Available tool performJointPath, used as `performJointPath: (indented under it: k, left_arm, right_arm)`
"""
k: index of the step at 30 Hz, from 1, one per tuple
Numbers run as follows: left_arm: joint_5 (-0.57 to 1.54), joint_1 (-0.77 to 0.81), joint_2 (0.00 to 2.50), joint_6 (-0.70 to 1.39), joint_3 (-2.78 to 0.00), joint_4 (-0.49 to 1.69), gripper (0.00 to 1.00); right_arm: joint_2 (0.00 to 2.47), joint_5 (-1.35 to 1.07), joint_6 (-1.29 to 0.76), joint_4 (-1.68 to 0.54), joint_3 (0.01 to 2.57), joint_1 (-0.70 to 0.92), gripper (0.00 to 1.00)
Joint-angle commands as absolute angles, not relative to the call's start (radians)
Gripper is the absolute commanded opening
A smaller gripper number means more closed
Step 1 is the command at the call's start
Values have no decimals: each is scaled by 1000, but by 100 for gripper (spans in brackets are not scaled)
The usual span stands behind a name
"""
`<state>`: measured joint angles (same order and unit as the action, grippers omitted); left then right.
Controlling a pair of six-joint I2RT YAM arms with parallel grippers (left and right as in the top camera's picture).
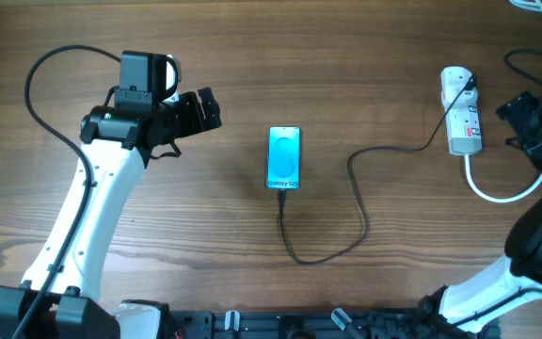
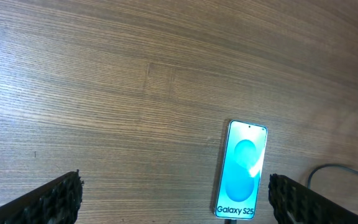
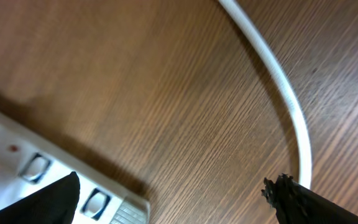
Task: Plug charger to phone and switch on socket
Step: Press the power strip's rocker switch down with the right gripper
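We find the phone (image 1: pixel 284 158) lying flat in the middle of the counter (image 1: pixel 384 56), screen up and glowing cyan. The charger (image 1: pixel 358 202) runs from the near end of the phone, loops toward us and to the right, then climbs to the socket (image 1: pixel 462 115) at the far right, where its black plug sits in the strip. In the overhead and left wrist views the cable meets the phone's lower edge squarely, so we judge the first half of the job done, though the connector itself is too small to see seated.

What is left, as far as we can read it, is the switch. The socket shows small red marks, but we cannot tell from these views whether it is on or off.

The left end effector (image 1: pixel 211 109) hangs over bare counter to the left of the phone, well apart from it, with its jaws spread wide and nothing between them. The right end effector (image 3: pixel 171 190) is likewise released and empty. It sits just beside the socket on its right, and its wrist view takes in a corner of the strip with its rocker switches, plus the thick white cord (image 3: pixel 278 84) curving away.

We would say the right arm is the one placed for the remaining step — pressing the switch — while the left has no further part that we can see.
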<state>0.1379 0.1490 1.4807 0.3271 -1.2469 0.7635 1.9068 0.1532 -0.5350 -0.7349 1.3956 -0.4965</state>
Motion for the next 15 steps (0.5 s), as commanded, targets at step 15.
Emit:
performJointPath:
  k: [15]
  left_arm:
    - [125, 148, 1466, 322, -1247, 764, 100]
  right_arm:
    - [2014, 106, -550, -712, 1385, -498, 100]
